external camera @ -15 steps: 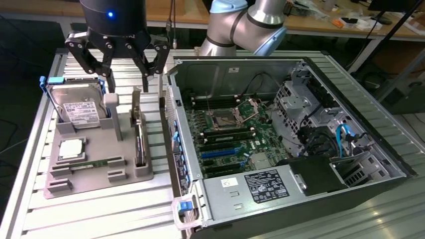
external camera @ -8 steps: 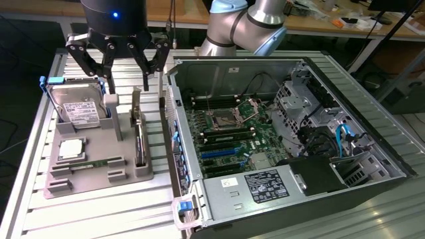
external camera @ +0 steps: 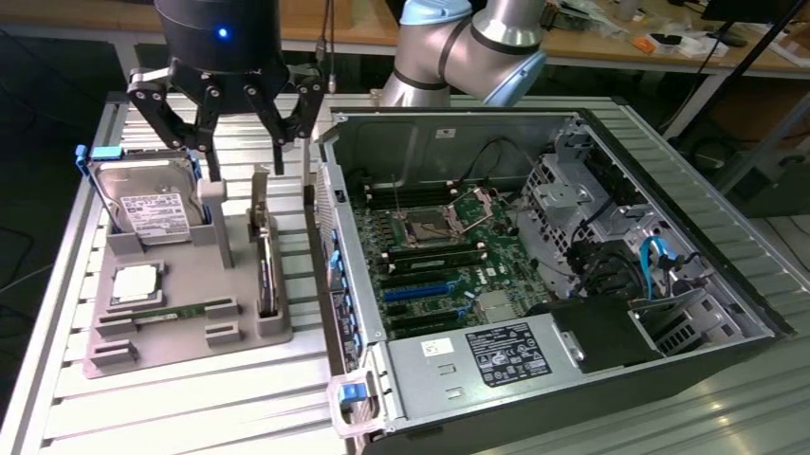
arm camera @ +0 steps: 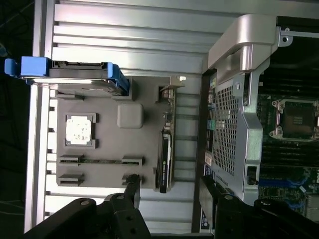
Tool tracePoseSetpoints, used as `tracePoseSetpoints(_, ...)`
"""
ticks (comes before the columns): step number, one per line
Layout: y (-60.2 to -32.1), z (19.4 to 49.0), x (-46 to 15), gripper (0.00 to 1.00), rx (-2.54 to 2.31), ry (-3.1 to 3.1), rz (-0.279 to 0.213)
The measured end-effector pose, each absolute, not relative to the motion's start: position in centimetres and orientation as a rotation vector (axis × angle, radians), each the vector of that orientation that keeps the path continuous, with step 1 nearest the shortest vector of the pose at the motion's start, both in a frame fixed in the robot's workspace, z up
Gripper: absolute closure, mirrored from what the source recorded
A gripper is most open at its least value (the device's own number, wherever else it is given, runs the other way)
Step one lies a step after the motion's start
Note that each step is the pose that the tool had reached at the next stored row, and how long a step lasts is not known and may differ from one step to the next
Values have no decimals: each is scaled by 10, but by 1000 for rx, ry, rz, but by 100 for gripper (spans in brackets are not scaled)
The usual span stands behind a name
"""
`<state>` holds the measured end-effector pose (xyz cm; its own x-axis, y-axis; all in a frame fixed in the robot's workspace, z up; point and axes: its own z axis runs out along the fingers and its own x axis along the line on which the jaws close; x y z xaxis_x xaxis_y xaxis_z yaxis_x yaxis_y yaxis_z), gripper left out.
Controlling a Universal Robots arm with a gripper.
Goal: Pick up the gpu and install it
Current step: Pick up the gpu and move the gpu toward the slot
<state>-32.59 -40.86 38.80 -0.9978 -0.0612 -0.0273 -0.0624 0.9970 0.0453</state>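
Black flat gpu (external camera: 264,248) upright in grey holder (external camera: 272,332); pincer (external camera: 247,142) above, wide open, empty.

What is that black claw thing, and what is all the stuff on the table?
That is a robot arm. The claw at its end is its tool, which it uses to grab things. One picture comes from a camera standing off to the side. The other comes from a camera on the arm's wrist, looking down past the tool.

On the metal table sits a grey holder with computer parts in it: a hard drive, a square chip, a thin memory stick and the gpu, a flat card standing on its edge. Beside the holder lies an open computer, so you can see inside it.

The tool is open and holds nothing. It hangs above the holder, near the gpu.
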Motion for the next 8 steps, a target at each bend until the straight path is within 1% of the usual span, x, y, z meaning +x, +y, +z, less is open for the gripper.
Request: tracePoseSetpoints(8, -409, 373, -326, 40, -96, 3113, 72)
